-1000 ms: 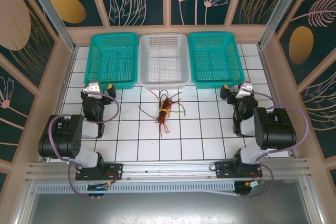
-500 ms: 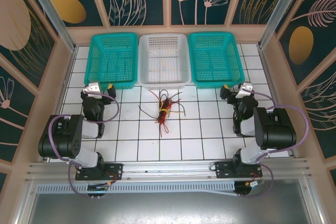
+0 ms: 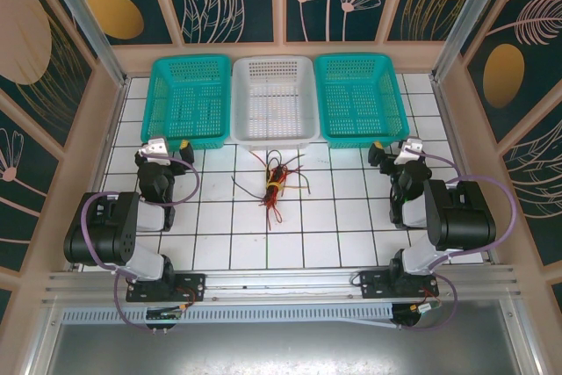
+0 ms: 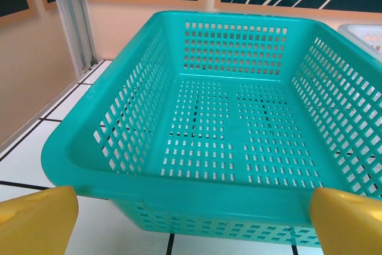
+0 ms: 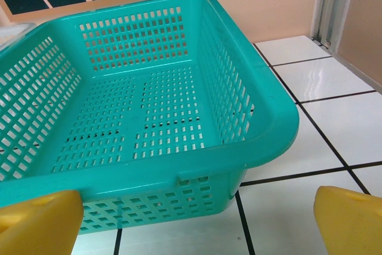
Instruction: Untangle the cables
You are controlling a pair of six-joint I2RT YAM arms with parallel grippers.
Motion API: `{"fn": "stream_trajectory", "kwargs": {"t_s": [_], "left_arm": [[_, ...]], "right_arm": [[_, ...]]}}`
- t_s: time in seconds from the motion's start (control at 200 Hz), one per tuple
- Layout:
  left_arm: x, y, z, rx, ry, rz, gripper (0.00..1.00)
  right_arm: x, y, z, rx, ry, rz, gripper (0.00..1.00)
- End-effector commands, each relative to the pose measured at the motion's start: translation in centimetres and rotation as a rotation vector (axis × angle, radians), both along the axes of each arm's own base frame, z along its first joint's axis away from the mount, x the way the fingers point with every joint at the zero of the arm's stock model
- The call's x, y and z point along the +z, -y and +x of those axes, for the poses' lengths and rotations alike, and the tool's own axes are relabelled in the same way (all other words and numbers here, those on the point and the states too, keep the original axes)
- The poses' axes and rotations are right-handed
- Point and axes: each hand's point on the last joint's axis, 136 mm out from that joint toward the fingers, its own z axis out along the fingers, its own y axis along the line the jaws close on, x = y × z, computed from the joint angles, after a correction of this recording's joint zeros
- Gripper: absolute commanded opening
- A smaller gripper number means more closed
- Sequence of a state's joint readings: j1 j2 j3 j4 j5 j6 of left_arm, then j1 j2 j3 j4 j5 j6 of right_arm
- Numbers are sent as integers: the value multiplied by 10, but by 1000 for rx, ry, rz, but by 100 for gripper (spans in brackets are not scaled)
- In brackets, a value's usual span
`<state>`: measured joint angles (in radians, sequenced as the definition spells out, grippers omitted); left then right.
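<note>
White basket [image 3: 274,103] between left teal basket [image 3: 186,103], right teal basket [image 3: 360,101]; tiled table [image 3: 338,217].

The left arm [image 3: 101,230] and right arm [image 3: 458,214] are chunky black links on black bolted base plates [image 3: 162,287]. Behind the left pincer [image 4: 192,224] sits a pale grey wrist block [image 3: 156,147], with a lilac cable [image 3: 197,182] looping back from it. Its fingers [image 4: 37,221] end in rounded yellow pads.

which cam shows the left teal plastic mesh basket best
Left wrist: the left teal plastic mesh basket sits close, its slotted floor and walls plain. Top external gives the basket small, leftmost of three. Right wrist faces the right teal basket instead.
</note>
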<state>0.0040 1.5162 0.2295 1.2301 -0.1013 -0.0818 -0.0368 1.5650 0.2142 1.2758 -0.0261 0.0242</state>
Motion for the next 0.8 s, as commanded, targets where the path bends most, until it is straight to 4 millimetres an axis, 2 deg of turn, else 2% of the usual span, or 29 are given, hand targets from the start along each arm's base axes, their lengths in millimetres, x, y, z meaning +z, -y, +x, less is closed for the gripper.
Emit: {"fn": "stream_trajectory", "kwargs": {"t_s": [0.0, 0.085, 0.165, 0.215, 0.275, 0.37, 0.44, 0.536, 0.611, 0.676, 0.746, 0.791], "left_arm": [[18, -2, 10, 14, 15, 0, 99], [29, -25, 20, 157, -70, -42, 99], [28, -49, 13, 349, -150, -157, 97], [24, -53, 4, 411, -201, -251, 95], [18, -48, -9, 445, -257, -392, 93], [5, -17, -23, 392, -395, -522, 85], [7, 23, -30, 282, -471, -481, 80], [20, 69, -44, 136, -504, -459, 79], [33, 85, -53, 66, -500, -477, 80], [47, 91, -54, 27, -492, -491, 80], [64, 98, -51, -19, -488, -487, 80], [74, 102, -49, -40, -484, -486, 80]], "right_arm": [[21, 4, 3, -55, 58, -22, 99], [36, 10, 0, -138, 17, -26, 99], [40, 11, -9, -191, -45, 34, 99], [44, 15, -22, -281, -71, 14, 99], [50, 14, -42, -345, -93, 20, 99], [55, 8, -73, -372, -196, 208, 99], [53, -4, -96, -319, -258, 342, 99], [29, 13, -138, -502, -292, 627, 99], [42, -32, -131, -202, -323, 657, 99], [26, -50, -134, -187, -478, 666, 99], [19, -87, -133, -93, -615, 601, 98], [24, -116, -133, -24, -663, 537, 99]]}}
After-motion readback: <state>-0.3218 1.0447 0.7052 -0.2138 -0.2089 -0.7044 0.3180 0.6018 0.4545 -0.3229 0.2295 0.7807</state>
